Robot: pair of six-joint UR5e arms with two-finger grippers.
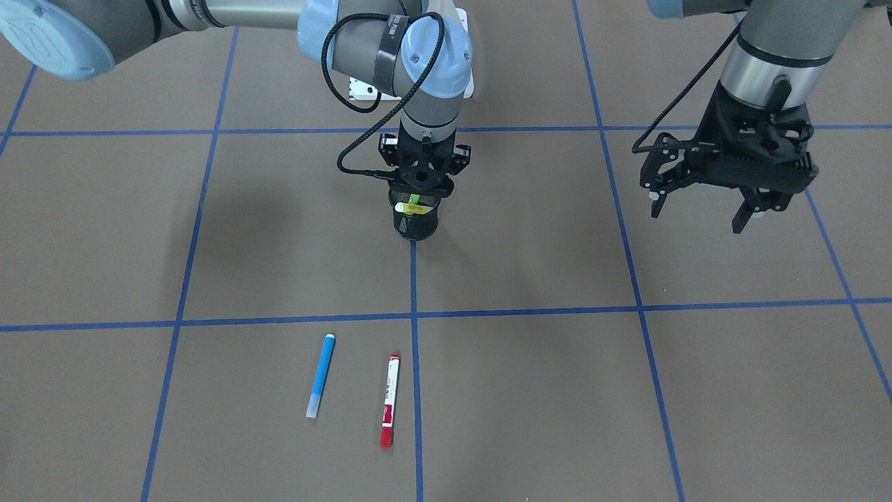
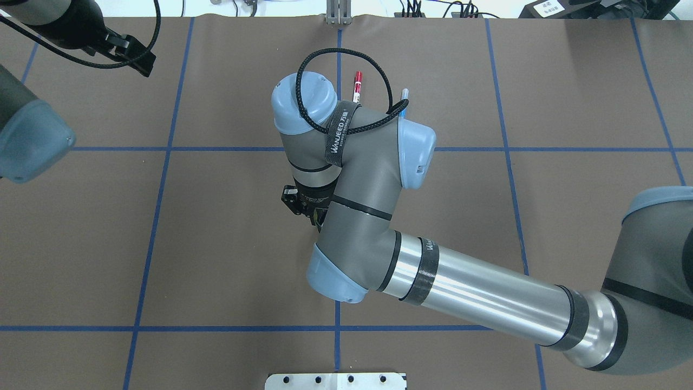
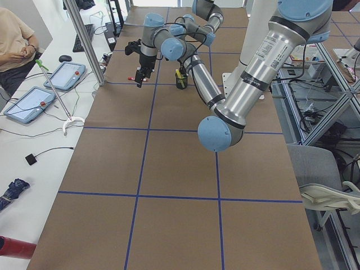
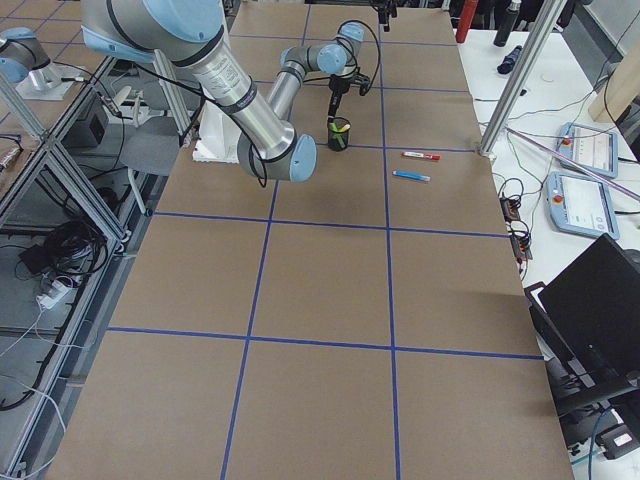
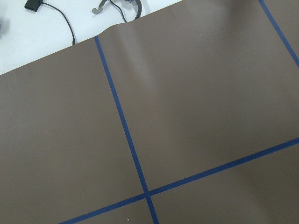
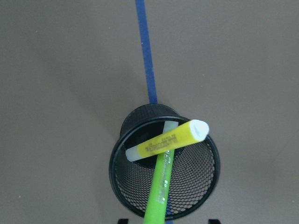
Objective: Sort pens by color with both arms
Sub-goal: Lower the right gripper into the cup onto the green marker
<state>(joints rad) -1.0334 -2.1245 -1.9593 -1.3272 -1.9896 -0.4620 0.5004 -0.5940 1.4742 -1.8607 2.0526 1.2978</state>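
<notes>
right claw (image 1: 423, 183) spread above round black mesh cup (image 6: 191, 186) | slim green pen (image 6: 161, 186), yellow pen (image 6: 168, 142) crossed inside | left claw (image 1: 699, 216) spread | blue pen (image 1: 320, 376), red pen (image 1: 389, 401) flat

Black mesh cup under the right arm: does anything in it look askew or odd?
Yes. The yellow marker with pale ends lies tilted across the black mesh cup, one end poking out over the rim, instead of standing inside. It crosses over the slim green marker, which leans steeply in the cup.

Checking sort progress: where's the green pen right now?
In the right wrist view the green pen stands tilted in the black mesh cup, crossing the yellow pen; the cup sits on the centre blue tape line.
</notes>
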